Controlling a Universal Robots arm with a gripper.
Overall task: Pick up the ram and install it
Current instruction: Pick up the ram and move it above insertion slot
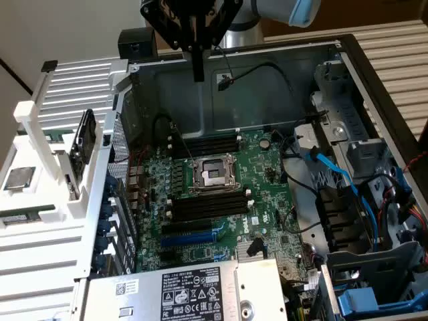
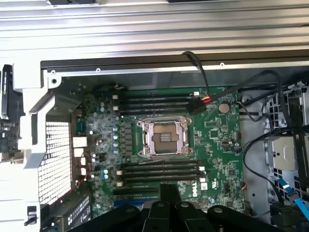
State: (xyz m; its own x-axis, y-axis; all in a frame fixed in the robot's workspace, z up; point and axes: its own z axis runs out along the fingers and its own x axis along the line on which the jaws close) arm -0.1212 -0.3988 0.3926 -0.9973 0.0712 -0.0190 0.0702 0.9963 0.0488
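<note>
On white rack (image 1: 63, 251) at exterior view's left, ram (image 1: 23, 217) lies well apart frm clenched & empty end effector (image 1: 198, 73).

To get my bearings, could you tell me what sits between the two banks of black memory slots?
The square processor socket, metal-framed, lies between them; the exterior and wrist views both show it.

Pincer (image 1: 198, 75) above motherboard (image 1: 267, 180); socket (image 1: 212, 172) between memory slots (image 1: 207, 208).
</note>
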